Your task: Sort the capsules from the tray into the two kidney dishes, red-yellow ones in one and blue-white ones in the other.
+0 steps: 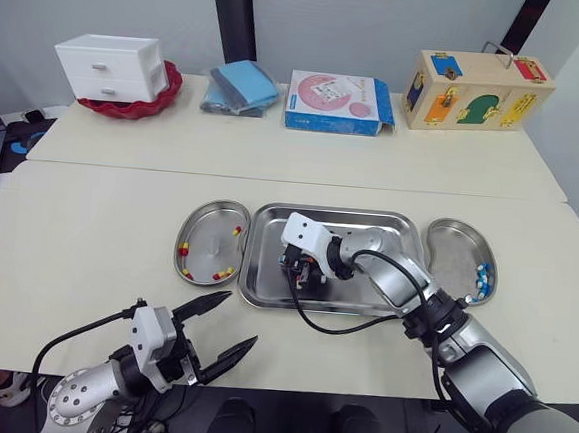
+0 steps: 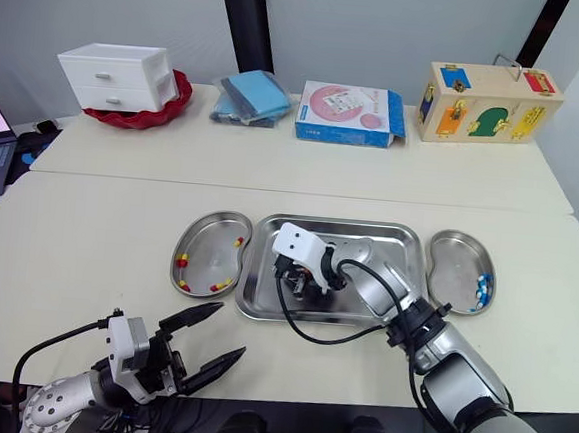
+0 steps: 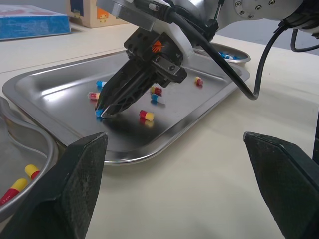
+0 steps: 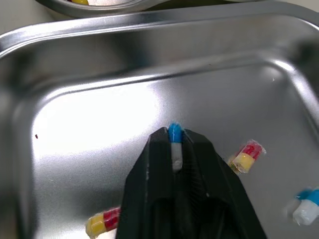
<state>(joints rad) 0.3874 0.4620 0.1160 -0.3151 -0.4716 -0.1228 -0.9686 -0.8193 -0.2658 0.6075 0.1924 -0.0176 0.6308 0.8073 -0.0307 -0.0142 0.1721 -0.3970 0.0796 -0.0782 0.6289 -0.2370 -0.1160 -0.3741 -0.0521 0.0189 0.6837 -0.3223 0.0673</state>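
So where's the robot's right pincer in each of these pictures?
Eye views: right pincer mid-picture, pointing down into the tray, left of its middle.
Left wrist view: pincer seen side-on, slanting down to the tray floor, a blue-white capsule at its tips.
Right wrist view: pincer seen along its own dark fingers, shut on that capsule.
Shared landmark: the tray.

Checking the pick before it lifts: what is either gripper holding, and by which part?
The right gripper pinches a blue-white capsule by its white half, with the blue end sticking out. The left gripper holds nothing.
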